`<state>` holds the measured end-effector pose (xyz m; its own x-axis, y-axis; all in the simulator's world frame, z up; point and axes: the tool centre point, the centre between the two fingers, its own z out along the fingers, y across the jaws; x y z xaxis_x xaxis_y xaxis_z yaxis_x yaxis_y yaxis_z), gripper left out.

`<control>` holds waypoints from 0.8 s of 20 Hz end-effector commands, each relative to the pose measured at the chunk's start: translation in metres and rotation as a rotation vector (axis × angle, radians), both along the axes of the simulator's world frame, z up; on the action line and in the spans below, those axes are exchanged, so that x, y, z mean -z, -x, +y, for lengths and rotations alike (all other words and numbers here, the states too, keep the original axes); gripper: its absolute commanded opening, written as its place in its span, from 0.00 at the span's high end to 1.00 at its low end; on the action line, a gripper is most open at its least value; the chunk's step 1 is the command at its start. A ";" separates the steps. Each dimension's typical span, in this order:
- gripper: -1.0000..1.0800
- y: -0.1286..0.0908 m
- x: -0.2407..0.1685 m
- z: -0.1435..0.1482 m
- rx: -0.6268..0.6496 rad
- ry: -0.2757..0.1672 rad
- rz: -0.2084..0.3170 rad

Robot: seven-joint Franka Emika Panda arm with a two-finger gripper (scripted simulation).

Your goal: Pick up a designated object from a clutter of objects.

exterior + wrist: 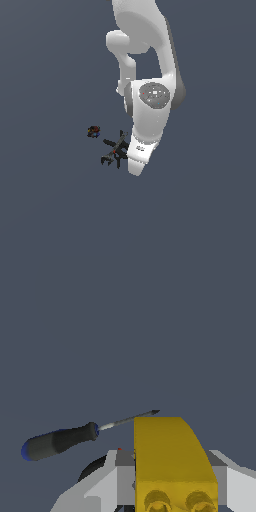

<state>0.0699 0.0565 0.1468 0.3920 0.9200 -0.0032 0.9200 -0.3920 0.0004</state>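
Bright yellow block (170,456); black-and-blue-handled screwdriver (60,441); white arm (150,100).

You have the lump (93,131) toward the exterior view's left of the clamp (114,150); in the wrist view, the block (170,461) sits between the fingers (125,476), screwdriver (75,437) just beside.

One yellow block (170,461), one screwdriver (60,440), one clamp (114,152), one lump (93,131).
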 end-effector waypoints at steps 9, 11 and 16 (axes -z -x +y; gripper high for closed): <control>1.00 0.044 -0.100 0.019 -0.001 0.000 0.000; 1.00 0.053 -0.121 0.023 -0.001 0.000 0.000; 1.00 0.074 -0.172 0.033 -0.001 -0.002 -0.001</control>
<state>0.0026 0.0868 0.3035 0.3908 0.9205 -0.0020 0.9205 -0.3908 0.0009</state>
